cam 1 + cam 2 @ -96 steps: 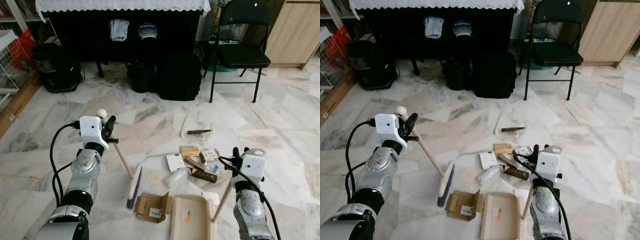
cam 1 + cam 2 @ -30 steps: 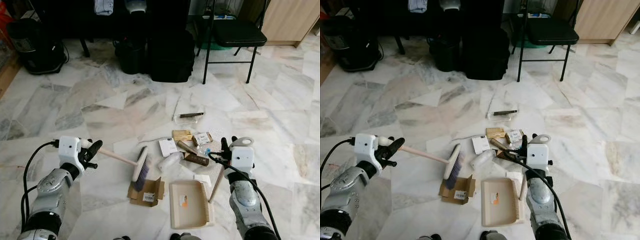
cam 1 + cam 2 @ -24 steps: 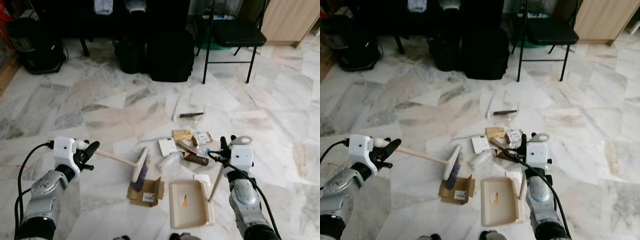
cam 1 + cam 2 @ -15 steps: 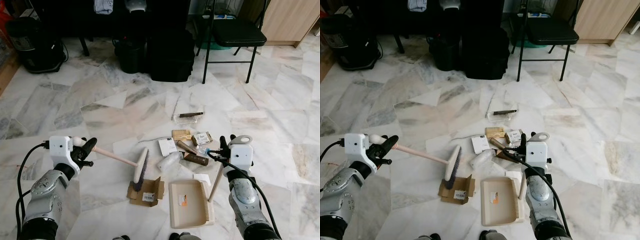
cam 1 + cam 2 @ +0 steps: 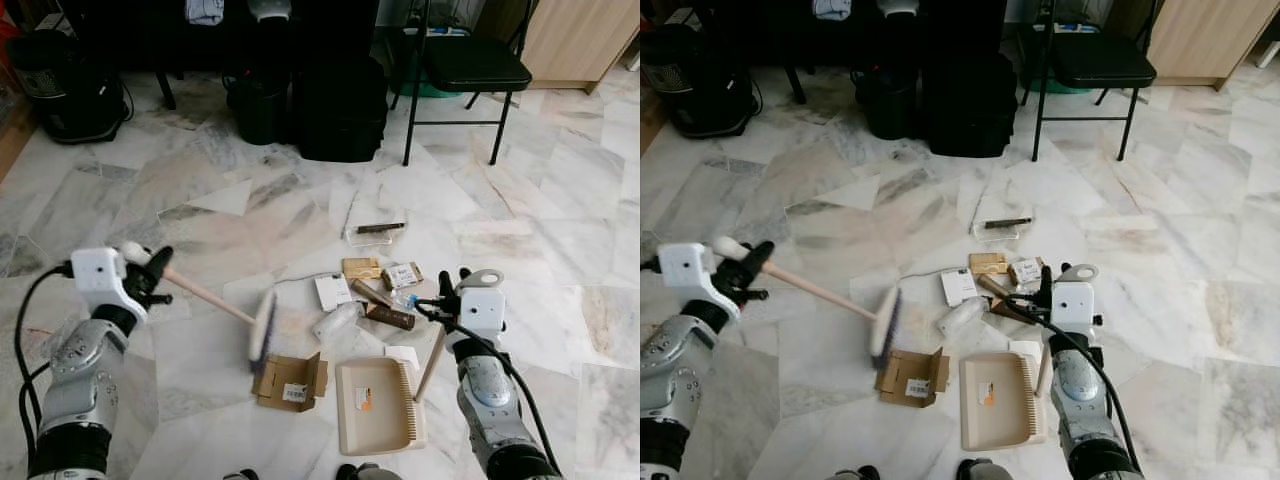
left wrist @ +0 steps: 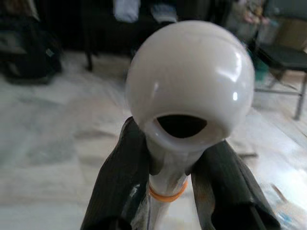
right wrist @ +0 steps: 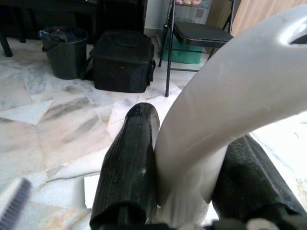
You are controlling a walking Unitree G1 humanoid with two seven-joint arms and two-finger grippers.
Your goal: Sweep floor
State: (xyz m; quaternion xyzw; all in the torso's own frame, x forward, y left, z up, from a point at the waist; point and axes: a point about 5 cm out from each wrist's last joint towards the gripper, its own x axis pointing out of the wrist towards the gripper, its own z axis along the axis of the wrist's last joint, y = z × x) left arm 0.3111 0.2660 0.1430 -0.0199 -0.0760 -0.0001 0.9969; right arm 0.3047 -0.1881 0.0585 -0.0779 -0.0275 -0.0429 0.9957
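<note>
The floor [image 5: 560,210] is white marble tile with grey and tan veining. Along the far wall stand a black folding chair [image 5: 470,70], a black bag [image 5: 343,110], a black bucket [image 5: 258,105] and a dark appliance [image 5: 65,75]; the chair's upper part is cut off by the frame edge. A litter cluster [image 5: 375,295] of cartons, wrappers and paper lies mid-floor, with an open cardboard box [image 5: 288,380] nearest the robot; label text is too small to read. The left end effector [image 5: 150,280] is clenched on the knobbed end of the brush [image 5: 262,325], whose pale handle slopes down to a motion-blurred head just beside the cardboard box; floor contact cannot be determined. The right end effector [image 5: 448,295] is clenched on the upright handle of the beige dustpan [image 5: 380,405], which rests flat on the floor next to the box. In the left wrist view, the fingers [image 6: 120,182] flank the handle's round cap.
</note>
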